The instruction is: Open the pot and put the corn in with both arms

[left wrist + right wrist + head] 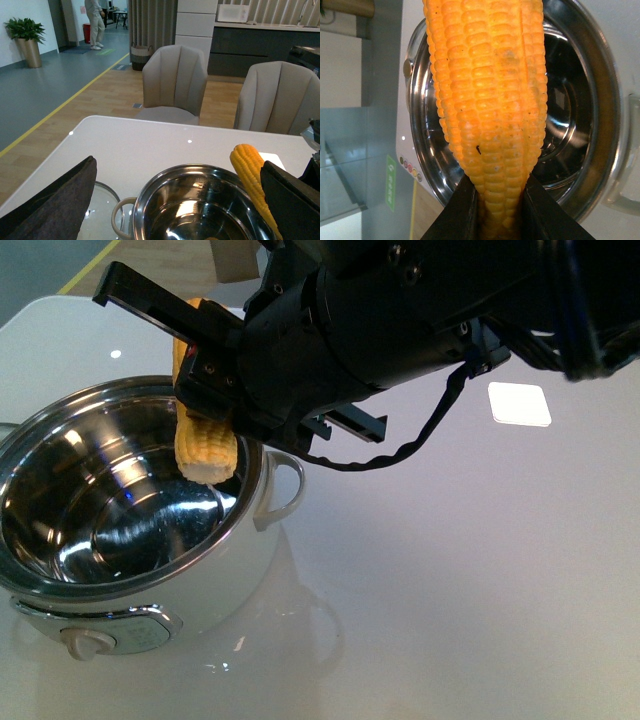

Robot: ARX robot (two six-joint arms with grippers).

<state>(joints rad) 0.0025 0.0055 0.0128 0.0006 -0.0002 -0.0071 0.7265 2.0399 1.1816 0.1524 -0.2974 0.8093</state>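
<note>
The white pot (240, 570) stands open at the table's left, its steel inside bare; the dial (88, 642) faces me. The right gripper (205, 390) is shut on the yellow corn (206, 455), which hangs upright over the pot's far right rim with its lower end inside the mouth. In the right wrist view the corn (490, 100) is pinched between the right gripper (500, 210) fingers, above the pot (600, 100). The left gripper (177, 167) is open, its fingers (55, 200) spread wide short of the pot (200, 210), with the corn (250, 172) beside one finger. The glass lid (100, 215) lies on the table beside the pot's loop handle (119, 215).
A loose black cable (400, 455) sags from the right arm over the table beside the pot's side handle (285, 485). A white square (520, 403) lies on the table at right. Two beige chairs (175, 85) stand past the table's far edge.
</note>
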